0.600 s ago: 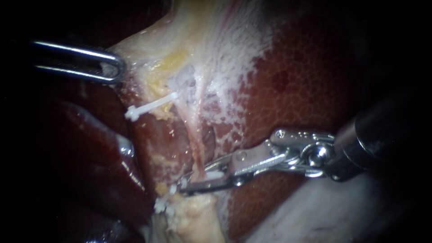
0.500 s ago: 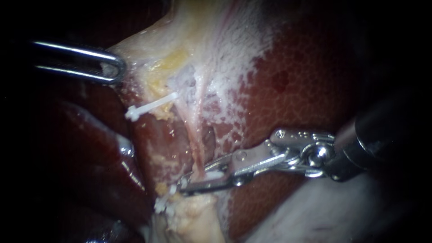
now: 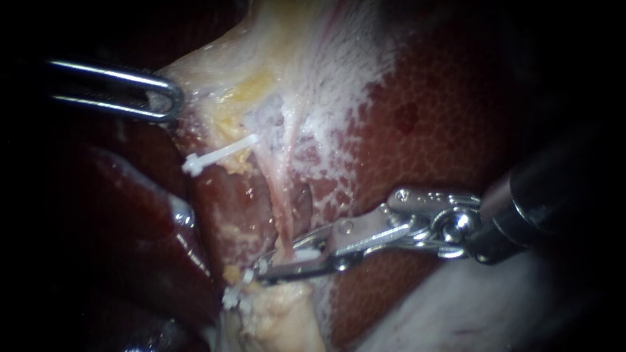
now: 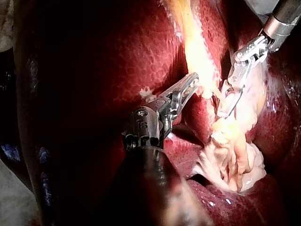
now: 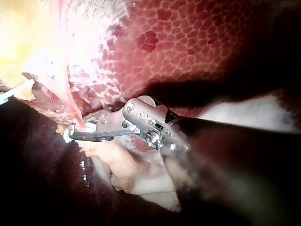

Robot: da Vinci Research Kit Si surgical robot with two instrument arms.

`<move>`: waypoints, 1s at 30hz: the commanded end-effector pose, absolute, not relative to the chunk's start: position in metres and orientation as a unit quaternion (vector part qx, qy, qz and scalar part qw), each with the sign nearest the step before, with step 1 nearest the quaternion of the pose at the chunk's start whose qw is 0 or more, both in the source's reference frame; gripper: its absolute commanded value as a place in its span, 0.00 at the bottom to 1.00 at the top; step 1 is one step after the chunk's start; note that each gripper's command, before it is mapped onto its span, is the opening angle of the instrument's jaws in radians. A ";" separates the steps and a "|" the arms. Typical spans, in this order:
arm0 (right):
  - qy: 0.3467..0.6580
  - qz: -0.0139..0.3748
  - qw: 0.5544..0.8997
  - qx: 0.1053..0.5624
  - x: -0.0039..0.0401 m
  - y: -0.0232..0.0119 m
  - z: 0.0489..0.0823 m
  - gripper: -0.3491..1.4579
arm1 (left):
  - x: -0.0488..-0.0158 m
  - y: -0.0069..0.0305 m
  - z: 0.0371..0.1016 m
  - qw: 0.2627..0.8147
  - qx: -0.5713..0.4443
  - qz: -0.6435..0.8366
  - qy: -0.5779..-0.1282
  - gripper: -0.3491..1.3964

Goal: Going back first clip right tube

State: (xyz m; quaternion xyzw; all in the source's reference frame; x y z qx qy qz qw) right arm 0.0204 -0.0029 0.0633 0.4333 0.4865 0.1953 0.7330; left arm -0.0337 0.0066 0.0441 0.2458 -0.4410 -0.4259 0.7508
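1. The left instrument [image 3: 166,99] pinched the tissue [image 3: 274,58] at its upper left edge.
2. The upper clip [image 3: 218,155] lay below it, left of the tube [image 3: 282,212].
3. The right instrument [image 3: 274,268] crossed the tube lower down, over the liver [image 3: 430,130].
4. The lower clip [image 3: 233,296] sat just below and left of its tip.

The left instrument [image 3: 164,101] grips the pale tissue [image 3: 215,65] at its edge. The right instrument [image 3: 287,261] has its jaws clasped on a white clip [image 3: 304,255] at the tube [image 3: 283,221], beside the liver [image 3: 443,130].

Bright centre, dark edges, wet glints
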 end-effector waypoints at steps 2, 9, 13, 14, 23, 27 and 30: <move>0.494 0.181 0.736 0.426 0.0206 -0.0028 0.0634 0.25 | -0.0337 0.0066 0.0441 0.751 0.246 -0.426 -0.441 0.00; 0.513 0.139 0.748 0.397 0.0213 -0.0028 0.0633 0.46 | -0.0336 0.0066 0.0441 0.751 0.246 -0.426 -0.441 0.00; 0.527 0.106 0.756 0.373 0.0213 -0.0029 0.0631 0.50 | -0.0335 0.0066 0.0441 0.751 0.246 -0.425 -0.441 0.00; 0.530 0.101 0.758 0.367 0.0213 -0.0029 0.0631 0.50 | -0.0335 0.0066 0.0441 0.751 0.246 -0.425 -0.441 0.00; 0.548 0.089 0.777 0.298 0.0210 -0.0023 0.0628 0.52 | -0.0335 0.0065 0.0440 0.751 0.246 -0.425 -0.441 0.00; 0.550 0.084 0.777 0.295 0.0205 -0.0022 0.0628 0.52 | -0.0334 0.0065 0.0440 0.751 0.246 -0.425 -0.441 0.00; 0.553 0.073 0.778 0.289 0.0197 -0.0023 0.0628 0.52 | -0.0334 0.0065 0.0441 0.751 0.246 -0.425 -0.441 0.00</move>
